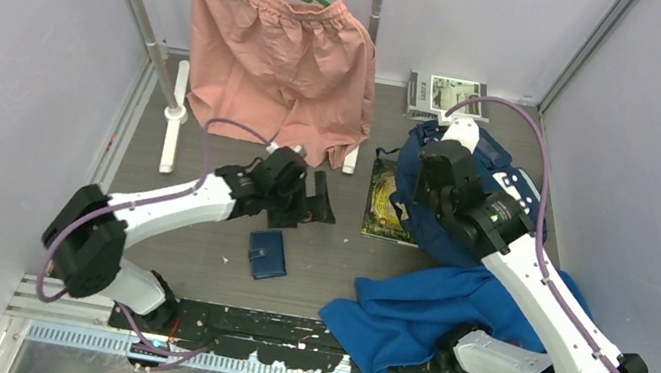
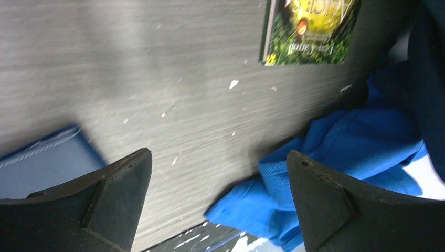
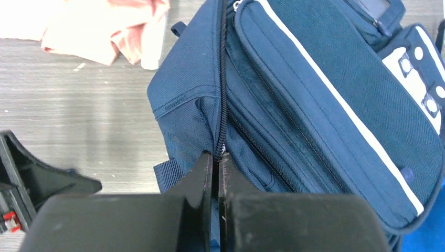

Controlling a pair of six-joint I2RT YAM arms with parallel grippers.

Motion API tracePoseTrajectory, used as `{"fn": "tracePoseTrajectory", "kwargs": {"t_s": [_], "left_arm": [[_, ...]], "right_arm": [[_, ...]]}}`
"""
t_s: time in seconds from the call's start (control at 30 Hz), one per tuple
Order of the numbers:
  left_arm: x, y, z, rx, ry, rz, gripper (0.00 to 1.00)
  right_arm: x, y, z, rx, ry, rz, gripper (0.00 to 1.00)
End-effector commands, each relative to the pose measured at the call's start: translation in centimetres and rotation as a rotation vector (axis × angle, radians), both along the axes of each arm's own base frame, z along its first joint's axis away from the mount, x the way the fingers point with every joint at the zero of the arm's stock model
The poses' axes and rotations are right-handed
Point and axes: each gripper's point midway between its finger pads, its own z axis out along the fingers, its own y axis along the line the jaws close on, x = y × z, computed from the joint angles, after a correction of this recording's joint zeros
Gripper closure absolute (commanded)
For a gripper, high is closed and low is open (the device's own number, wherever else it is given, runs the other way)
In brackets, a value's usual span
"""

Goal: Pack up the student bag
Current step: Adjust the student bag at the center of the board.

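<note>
Right gripper [image 3: 218, 156] closed at zipper

Fingers pressed flat together, tips touching the zipper line of the student bag [image 3: 315, 105], which lies at the right rear of the table [image 2: 131, 68]. Left gripper [image 2: 218, 154] spread wide above the tabletop, holding nothing.

The student bag [image 3: 325, 89] is coarse woven navy cloth, matt, with smooth white striping and a toothed zip. The tabletop [image 2: 157, 68] has a dark grey wood-grain finish, faintly sheened and flecked with white chips. The royal-blue cloth [image 2: 357, 142] looks soft, finely twilled and matt. The pink shorts [image 1: 277, 56] are thin, crinkled fabric. The book [image 2: 309, 31] has a glossy paper cover. The wallet [image 1: 267, 254] looks smooth and leather-like. The left hand [image 2: 218, 155] and right hand [image 3: 218, 156] have matt black plastic fingers.
</note>
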Motion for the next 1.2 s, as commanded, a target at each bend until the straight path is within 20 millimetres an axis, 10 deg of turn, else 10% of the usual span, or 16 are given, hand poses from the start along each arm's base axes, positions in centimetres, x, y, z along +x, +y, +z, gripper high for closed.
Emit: {"fn": "tracePoseTrajectory", "kwargs": {"t_s": [0.0,0.27,0.4,1.03,1.17], "left_arm": [[4.7,-4.8,2.3,-0.053,-0.151,-0.004,0.0],[7.4,-11.7,-0.8,-0.037,-0.234,-0.013,0.09],[8.3,-14.0,-2.5,-0.076,-0.216,-0.014,0.28],[8.0,-16.2,-5.9,-0.059,-0.114,-0.064,0.99],[7.9,-16.5,-5.4,-0.061,-0.105,-0.11,1.0]], "right_arm": [[0.0,-3.5,1.2,-0.045,-0.036,-0.11,0.99],[-0.6,-5.8,1.9,-0.016,-0.047,-0.165,0.99],[-0.7,-5.9,1.8,-0.009,-0.041,-0.157,0.99],[-0.7,-5.7,1.5,0.009,-0.034,-0.145,0.99],[-0.7,-5.7,1.2,0.011,-0.026,-0.146,0.99]]}}
